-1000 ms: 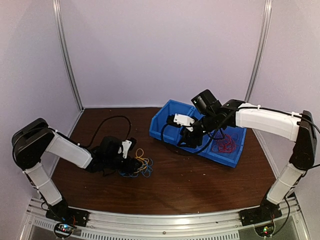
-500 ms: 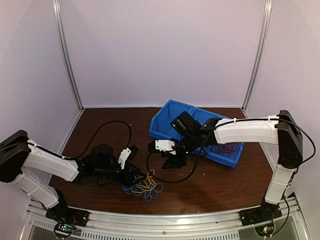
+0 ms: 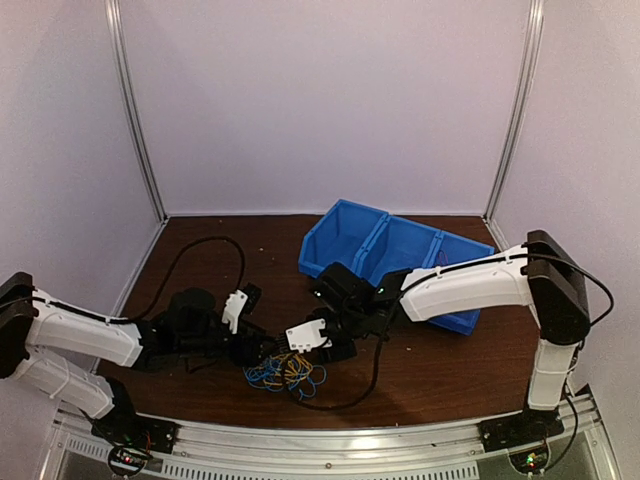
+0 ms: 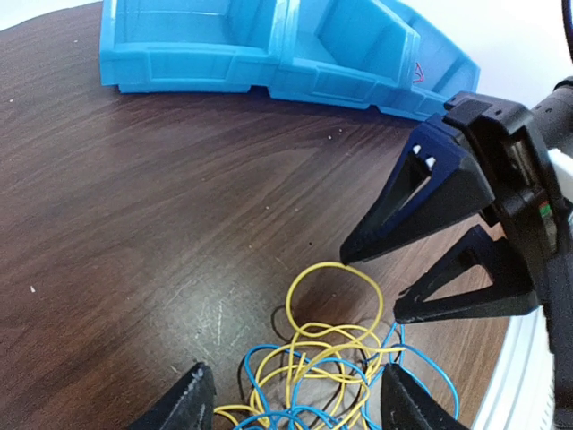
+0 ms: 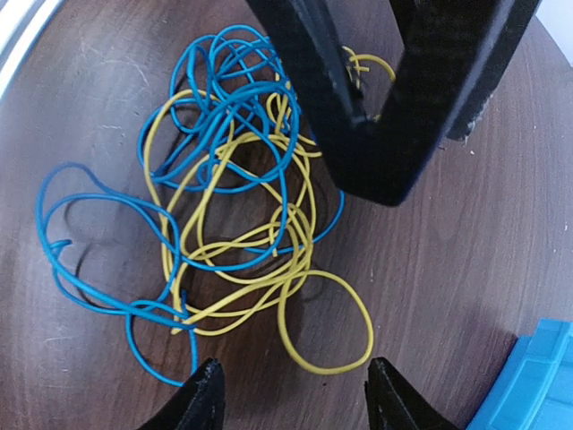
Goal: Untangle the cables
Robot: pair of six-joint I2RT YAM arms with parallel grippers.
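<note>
Two colours make up the knot that shows: the blue and yellow wire loops (image 5: 240, 208) lie as one heap on the worktop (image 3: 440, 360), near its front edge and well apart from the blue bin (image 3: 345, 235).

No loop lies on its own beside the heap. The strands cross and thread through each other many times. One yellow loop sticks out at the side towards the bin and looks the freest. A long blue strand trails out on the opposite side.

The left hand (image 4: 300, 400) hangs low over the heap with its jaws spread wide, and wire lies under the gap but none is pinched. The right hand (image 5: 295, 394) faces it from the other side, also released and holding nothing.

As I judge it, the separating of this heap is wholly ahead. A red cable already sits in the bin, though the right arm (image 3: 465, 285) covers part of it.
</note>
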